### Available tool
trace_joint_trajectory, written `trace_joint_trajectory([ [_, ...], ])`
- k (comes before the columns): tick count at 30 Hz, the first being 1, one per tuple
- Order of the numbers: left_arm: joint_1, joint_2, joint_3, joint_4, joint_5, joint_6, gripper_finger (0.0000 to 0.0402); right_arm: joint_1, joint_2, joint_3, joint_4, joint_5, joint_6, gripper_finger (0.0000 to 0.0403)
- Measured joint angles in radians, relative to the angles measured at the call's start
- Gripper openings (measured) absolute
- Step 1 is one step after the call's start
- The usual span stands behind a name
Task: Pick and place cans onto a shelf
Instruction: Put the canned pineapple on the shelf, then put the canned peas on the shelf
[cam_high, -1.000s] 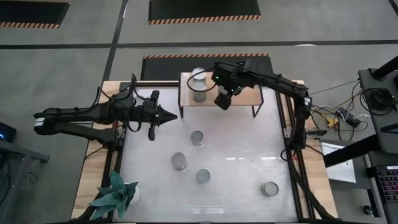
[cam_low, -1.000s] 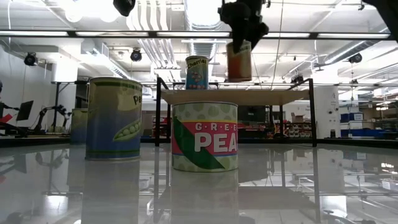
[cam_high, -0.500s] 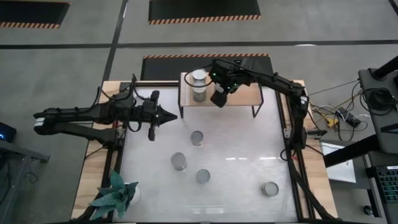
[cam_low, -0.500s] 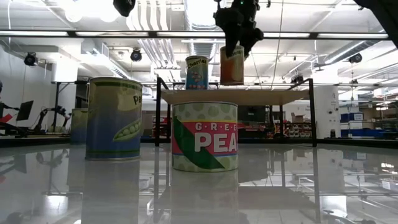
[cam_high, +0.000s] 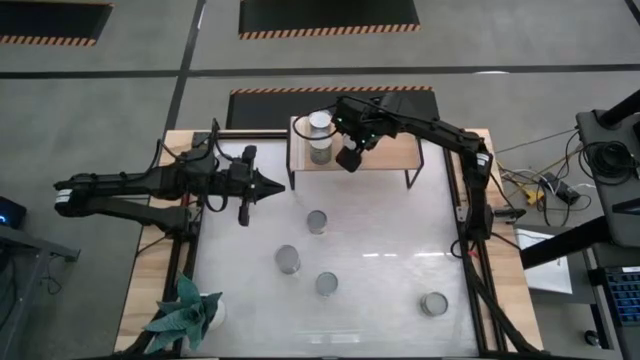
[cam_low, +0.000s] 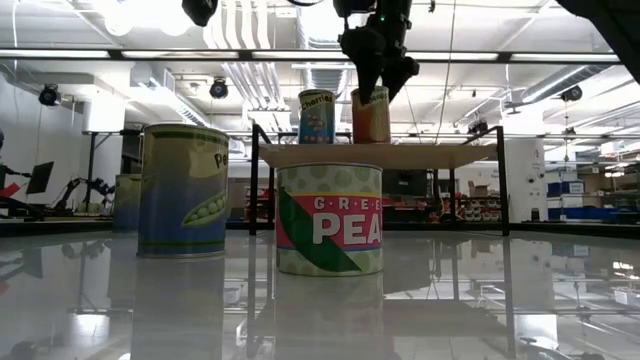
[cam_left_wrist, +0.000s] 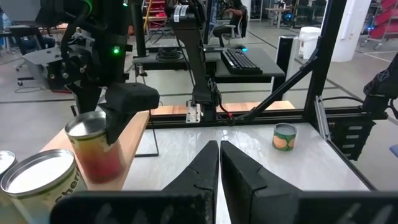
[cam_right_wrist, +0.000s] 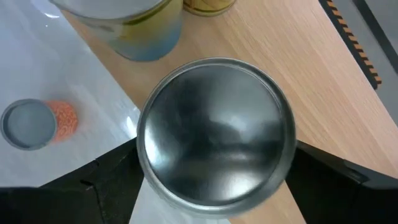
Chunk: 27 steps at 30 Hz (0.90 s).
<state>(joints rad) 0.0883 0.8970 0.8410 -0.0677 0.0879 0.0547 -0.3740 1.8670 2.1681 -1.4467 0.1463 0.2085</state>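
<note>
The right gripper (cam_low: 378, 80) is straddling a can (cam_low: 371, 115) now sitting on the shelf (cam_low: 380, 155), just right of another can (cam_low: 316, 117); grip uncertain. The left gripper (cam_high: 272, 184) is hovering clenched, left of the shelf.

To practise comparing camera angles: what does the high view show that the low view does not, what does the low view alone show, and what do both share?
Only the high view shows the teal spiky plant at a table corner, the left gripper shut and waiting over the white tabletop, and the silvery can tops. Only the low view shows the printed labels, such as the green pea can, and the room behind. Both show the light-wood shelf, a blue-labelled can on it, and the right gripper around an orange-brown can beside it.
</note>
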Motion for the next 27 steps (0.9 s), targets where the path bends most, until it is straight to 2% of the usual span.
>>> trace_joint_trajectory([
  [6,0.0,0.0,0.0,0.001,0.0,0.006,0.0,-0.01,0.0,0.0,0.001,0.0,0.0,0.0356],
  [15,0.0,0.0,0.0,0.001,0.0,0.007,0.0,-0.027,-0.021,0.028,0.002,0.0,0.012,0.0358],
  [19,0.0,0.002,0.0,0.0,0.0,0.005,0.0,-0.025,-0.039,0.063,0.002,-0.036,0.027,0.0358],
  [23,0.0,0.018,-0.002,-0.009,0.002,-0.028,0.0,0.001,-0.065,0.103,-0.013,-0.05,0.042,0.0358],
  [27,-0.014,0.05,-0.002,-0.037,0.002,-0.095,0.0,0.075,-0.123,0.101,-0.012,-0.048,0.022,0.0358],
])
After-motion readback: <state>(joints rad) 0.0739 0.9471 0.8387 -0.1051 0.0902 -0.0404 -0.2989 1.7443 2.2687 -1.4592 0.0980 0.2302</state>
